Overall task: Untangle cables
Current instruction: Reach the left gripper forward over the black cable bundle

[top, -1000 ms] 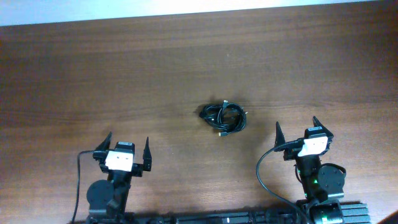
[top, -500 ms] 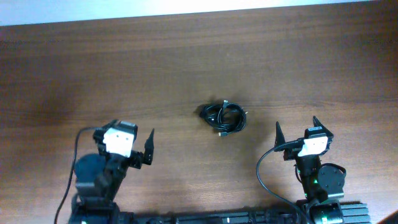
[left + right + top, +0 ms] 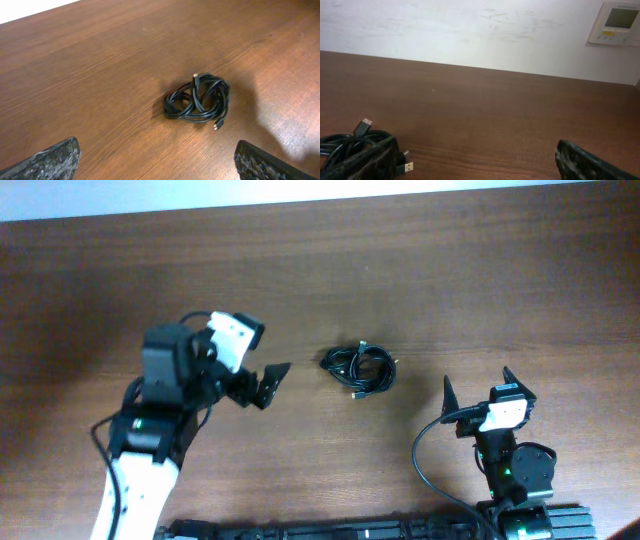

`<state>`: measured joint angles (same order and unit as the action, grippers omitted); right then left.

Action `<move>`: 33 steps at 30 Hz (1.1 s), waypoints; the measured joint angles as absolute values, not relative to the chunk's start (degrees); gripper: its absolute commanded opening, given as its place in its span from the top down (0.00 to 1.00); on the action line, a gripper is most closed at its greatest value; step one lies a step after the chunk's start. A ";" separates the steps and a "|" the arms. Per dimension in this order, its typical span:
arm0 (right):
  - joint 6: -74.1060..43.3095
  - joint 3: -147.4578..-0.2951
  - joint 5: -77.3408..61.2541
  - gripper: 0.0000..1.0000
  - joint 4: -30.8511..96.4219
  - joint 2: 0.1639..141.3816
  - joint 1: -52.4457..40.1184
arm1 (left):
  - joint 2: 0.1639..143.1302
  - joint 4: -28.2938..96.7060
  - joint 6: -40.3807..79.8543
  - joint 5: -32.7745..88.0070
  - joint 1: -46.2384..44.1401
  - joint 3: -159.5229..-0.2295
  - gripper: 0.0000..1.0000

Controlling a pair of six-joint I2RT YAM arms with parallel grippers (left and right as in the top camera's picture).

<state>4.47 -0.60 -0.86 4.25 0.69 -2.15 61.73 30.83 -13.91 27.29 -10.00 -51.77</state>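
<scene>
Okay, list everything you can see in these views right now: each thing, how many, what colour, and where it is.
table: one, brown wood, fills the overhead view
cables: one tangled bunch, number of cords unclear, black, middle of the table, nothing touching them
wall: one, white, beyond the table's far edge
control panel: one, off-white with a small screen, on the wall, upper right of the right wrist view
left gripper: one, black fingers, open, on the left side of the cables, apart from them
right gripper: one, black fingers, open, on the right side, toward the table's near edge
</scene>
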 measured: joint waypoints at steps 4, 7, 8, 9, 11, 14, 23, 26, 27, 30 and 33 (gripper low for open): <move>4.45 -0.60 -0.86 0.01 4.25 0.69 -2.15 | 69.97 34.83 -14.20 27.66 -13.13 -58.57 0.01; 4.47 -0.60 -0.86 0.01 4.25 0.69 -2.15 | 76.12 39.29 -14.81 27.68 -15.77 -64.62 0.01; 4.47 -0.60 -0.86 0.01 4.25 0.69 -2.15 | 78.22 40.62 -15.05 27.68 -16.69 -66.81 0.01; 4.49 -0.60 -0.86 0.01 4.25 0.69 -2.15 | 79.75 42.35 -15.22 27.53 -17.41 -68.55 0.01; 4.49 -0.60 -0.86 0.01 4.25 0.69 -2.15 | 83.18 45.87 -15.44 26.41 -19.14 -72.64 0.01; 4.47 -0.60 -0.86 0.01 4.25 0.69 -2.15 | 88.73 51.64 -15.18 20.18 -22.85 -79.18 0.01; 4.49 -0.60 -0.86 0.01 4.25 0.69 -2.15 | 97.30 52.45 -15.14 13.67 -27.81 -82.78 0.01; 4.49 -0.60 -0.86 0.01 4.25 0.69 -2.15 | 99.07 52.73 -14.98 13.47 -28.27 -82.78 0.01; 4.45 -0.60 -0.86 0.01 4.25 0.69 -2.15 | 99.59 52.73 -14.98 13.63 -28.40 -82.78 0.01; 4.49 -0.60 -0.86 0.01 4.25 0.69 -2.15 | 101.27 52.62 -13.45 14.90 -28.56 -82.78 0.01; 4.49 -0.60 -0.86 0.01 4.25 0.69 -2.15 | 103.07 51.88 -6.66 15.59 -28.60 -82.78 0.01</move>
